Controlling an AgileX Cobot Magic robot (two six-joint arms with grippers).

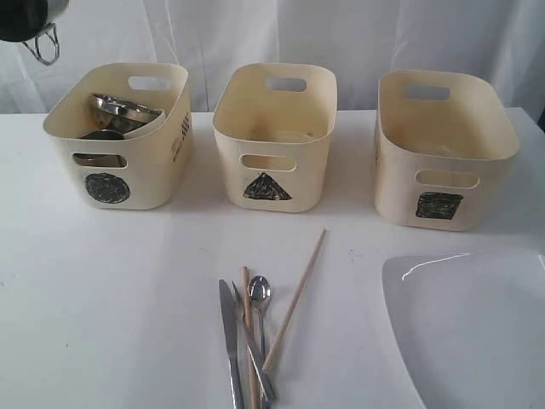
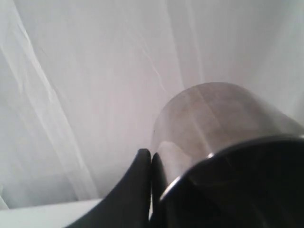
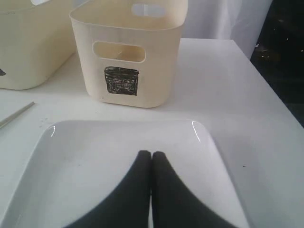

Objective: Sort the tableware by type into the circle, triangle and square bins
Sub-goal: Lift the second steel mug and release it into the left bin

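My left gripper (image 2: 150,154) is shut on the wall of a steel cup (image 2: 213,118), raised against the white curtain. The exterior view shows this cup (image 1: 21,17) at the top left corner, above and behind the circle bin (image 1: 128,170), where a steel bowl (image 1: 123,111) lies tilted. The triangle bin (image 1: 272,153) stands in the middle and the square bin (image 1: 443,170) on the right. A knife (image 1: 228,341), a spoon (image 1: 260,294) and two chopsticks (image 1: 294,298) lie at the front centre. My right gripper (image 3: 151,154) is shut, with nothing in it, over the large white plate (image 3: 95,156).
The plate (image 1: 468,332) fills the table's front right corner, just in front of the square bin (image 3: 128,52). A white curtain hangs behind the three bins. The table's right edge (image 3: 266,85) drops off beside the square bin.
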